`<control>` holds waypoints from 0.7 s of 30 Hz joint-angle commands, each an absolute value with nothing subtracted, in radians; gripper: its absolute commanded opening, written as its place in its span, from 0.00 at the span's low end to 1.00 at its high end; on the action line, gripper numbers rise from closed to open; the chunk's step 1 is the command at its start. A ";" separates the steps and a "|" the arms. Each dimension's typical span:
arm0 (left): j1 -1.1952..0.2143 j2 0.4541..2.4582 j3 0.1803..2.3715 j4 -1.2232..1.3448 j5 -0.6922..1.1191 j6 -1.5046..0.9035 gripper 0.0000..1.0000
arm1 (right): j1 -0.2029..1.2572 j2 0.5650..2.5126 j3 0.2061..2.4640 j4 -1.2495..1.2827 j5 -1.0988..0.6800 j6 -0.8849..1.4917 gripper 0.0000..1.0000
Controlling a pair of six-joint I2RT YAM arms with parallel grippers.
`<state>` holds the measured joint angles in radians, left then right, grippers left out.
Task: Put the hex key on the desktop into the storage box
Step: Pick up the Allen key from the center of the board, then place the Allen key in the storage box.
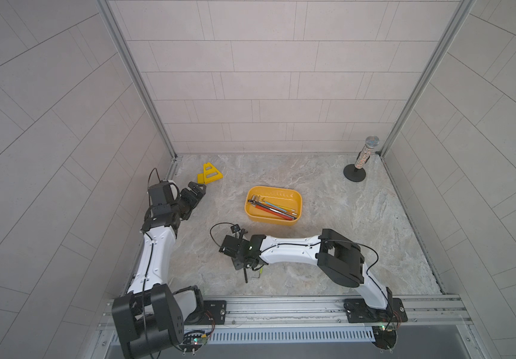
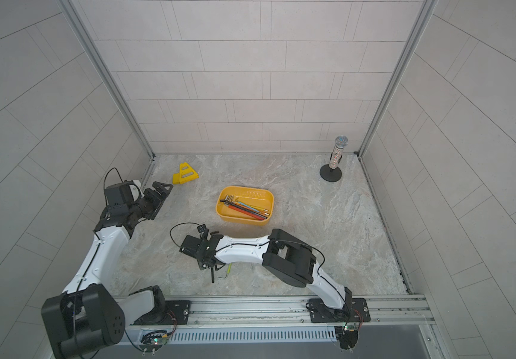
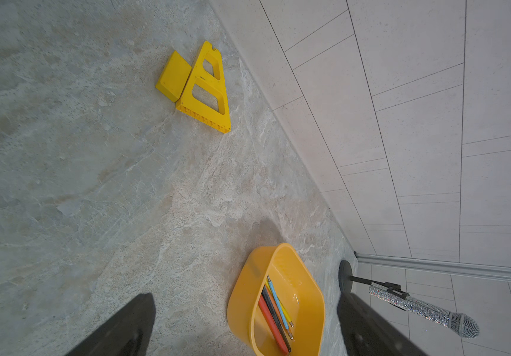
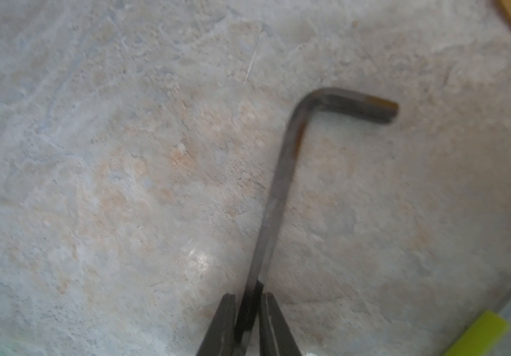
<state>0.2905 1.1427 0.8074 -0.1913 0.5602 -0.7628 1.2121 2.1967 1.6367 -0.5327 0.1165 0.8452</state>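
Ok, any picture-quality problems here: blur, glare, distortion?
Right wrist: soft throughout, the dark hex key gripped by the right tool smeared. Left wrist: desktop crisp, small glint inside the storage box, the left tool's fingers defocused. Both top views: even light, faint shadows, lines between the wall tiles bowed by the wide lens.

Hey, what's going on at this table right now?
The right gripper is shut on the long shank of a dark hex key low over the desktop, short of the storage box, which already holds several keys. A yellow-green hex key lies on the desktop nearby. The left gripper sits open and empty beside a yellow bracket.
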 commanded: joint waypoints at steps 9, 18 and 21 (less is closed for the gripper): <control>0.299 1.125 0.793 -0.171 0.566 -0.758 1.00 | 1.223 2.220 1.596 -0.548 0.092 0.857 0.00; 0.299 1.125 0.793 -0.168 0.568 -0.759 1.00 | 1.212 2.114 1.573 -0.544 0.147 0.847 0.00; 0.299 1.130 0.792 -0.164 0.573 -0.763 1.00 | 1.202 2.065 1.566 -0.543 0.154 0.829 0.00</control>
